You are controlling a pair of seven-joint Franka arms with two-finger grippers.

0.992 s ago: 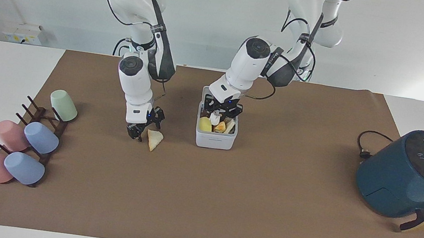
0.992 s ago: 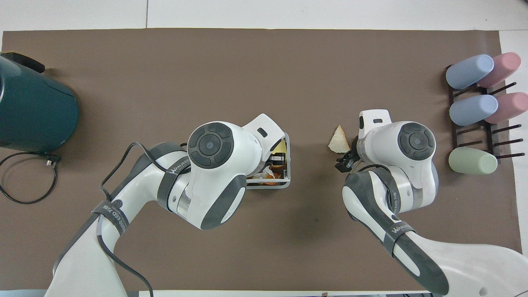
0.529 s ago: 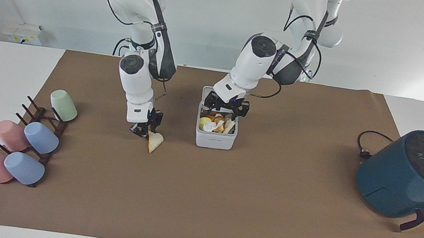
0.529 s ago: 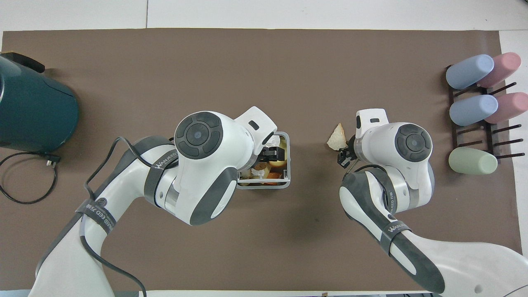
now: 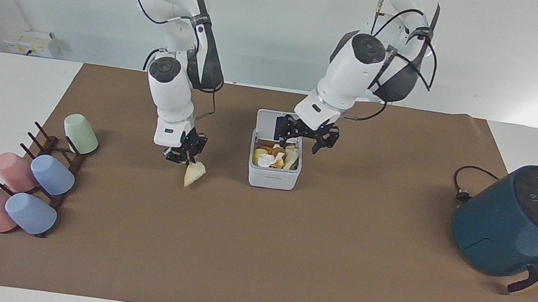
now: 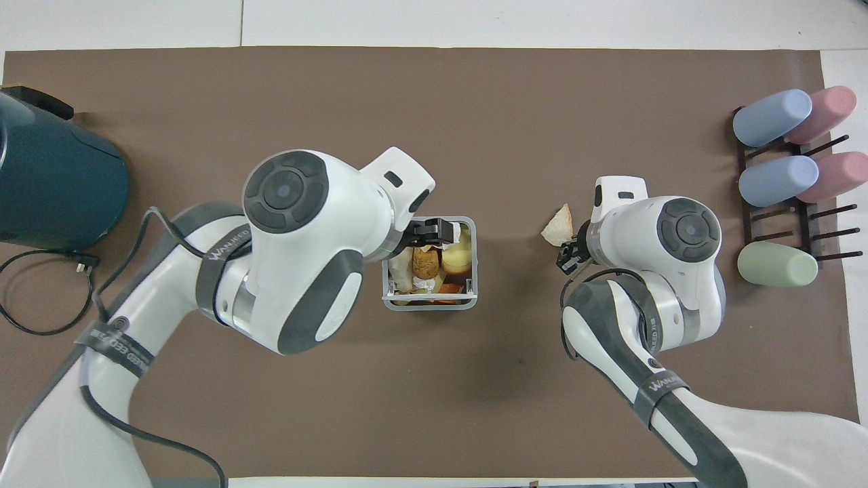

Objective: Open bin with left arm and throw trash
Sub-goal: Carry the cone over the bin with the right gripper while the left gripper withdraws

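Bin (image 5: 274,173) sits mid-bench with its lid tipped up toward the robots, so scraps drop straight in; it's already stuffed. Left arm's gripper (image 5: 309,136) hangs just over the rim, fingers spread, wrist angled down. Right gripper (image 5: 183,156) is pinching the bread wedge (image 5: 193,174), forearm near vertical, toward the right arm's end of the bench.

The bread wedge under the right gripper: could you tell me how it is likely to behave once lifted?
The bread wedge hangs from one corner in the right gripper, so it probably swings. It looks thin and dry, so likely light and crumbly. A firm squeeze might break the corner before it reaches the open bin.
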